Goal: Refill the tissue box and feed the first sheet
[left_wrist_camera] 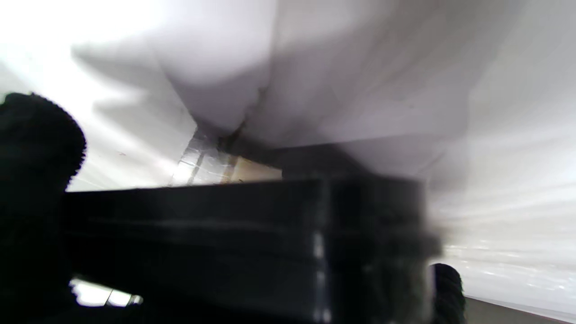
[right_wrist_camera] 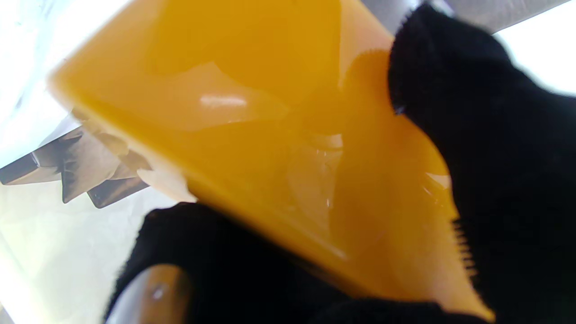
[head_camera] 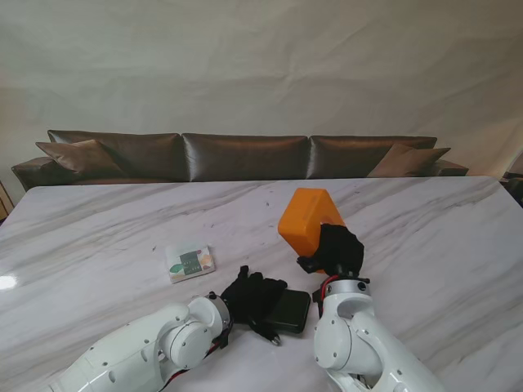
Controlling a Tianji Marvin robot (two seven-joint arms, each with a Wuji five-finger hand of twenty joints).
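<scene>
- The tilted orange box (head_camera: 310,221) in the right hand (head_camera: 336,250) blocks the table's middle.
- The tissue pack (head_camera: 189,262) lies left; bare marble separates them.
- The dark base (head_camera: 290,310) under the left hand (head_camera: 252,296) fills the near centre.

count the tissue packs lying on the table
1: a small green-and-white printed tissue pack lies flat on the white marble table, left of both hands. Others may be hidden.

No legible txt anywhere. Tissue pack (head_camera: 190,263) on marble table (head_camera: 98,237) has green/white printed label w/ dark patch, but print too small to read. Orange box (head_camera: 309,221): unmarked.
</scene>
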